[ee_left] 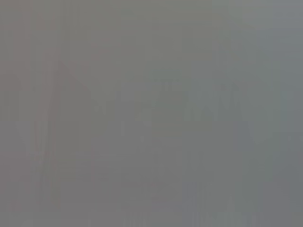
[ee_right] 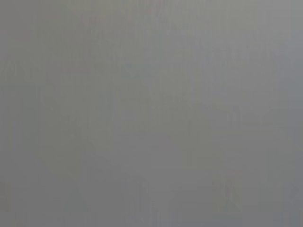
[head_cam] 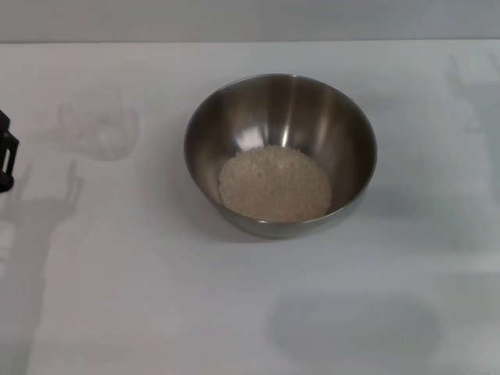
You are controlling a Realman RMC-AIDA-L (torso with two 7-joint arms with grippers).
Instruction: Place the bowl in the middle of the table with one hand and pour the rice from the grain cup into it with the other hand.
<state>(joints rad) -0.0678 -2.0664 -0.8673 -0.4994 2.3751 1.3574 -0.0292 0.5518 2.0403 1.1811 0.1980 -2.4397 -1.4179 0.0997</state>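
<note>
The stainless-steel bowl (head_cam: 280, 153) stands upright in the middle of the white table (head_cam: 156, 297). A mound of pale rice (head_cam: 274, 184) lies in its bottom. The clear grain cup (head_cam: 100, 125) stands upright and looks empty, to the left of the bowl and apart from it. My left gripper (head_cam: 6, 160) shows only as a black part at the left edge of the head view, away from the cup. My right gripper is out of view. Both wrist views show only plain grey.
The table's far edge meets a grey wall (head_cam: 250, 19) at the top of the head view. Shadows of the arms fall on the table at the left and right.
</note>
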